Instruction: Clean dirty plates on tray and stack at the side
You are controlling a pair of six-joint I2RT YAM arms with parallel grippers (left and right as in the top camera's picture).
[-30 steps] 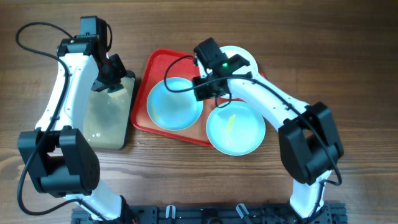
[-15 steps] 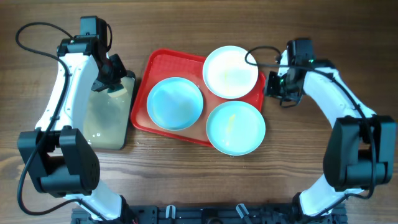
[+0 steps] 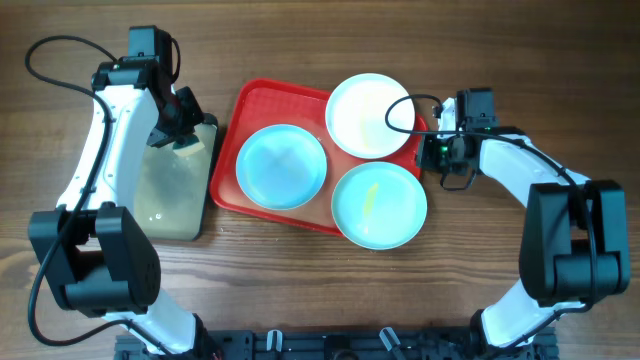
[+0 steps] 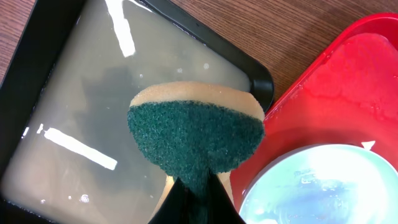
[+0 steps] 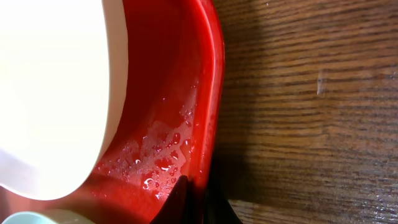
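The red tray (image 3: 226, 160) holds three plates: a pale blue plate (image 3: 281, 166) at left, a white plate (image 3: 370, 115) at the back right, and a pale blue plate with a yellow smear (image 3: 379, 205) at the front right, overhanging the rim. My right gripper (image 3: 433, 152) is shut on the tray's right rim (image 5: 208, 112), next to the white plate (image 5: 50, 93). My left gripper (image 3: 183, 135) is shut on a green and tan sponge (image 4: 196, 134) and holds it over the black-rimmed tray, beside the left blue plate (image 4: 317, 186).
The black-rimmed tray (image 3: 175, 200) of cloudy water lies left of the red tray, its corner (image 4: 264, 84) almost touching it. Bare wooden table (image 3: 520, 260) lies to the right of and in front of the red tray.
My right arm has swung from over the tray's middle out to the right side, then moved in onto the tray's right rim. The left arm and sponge have not moved.
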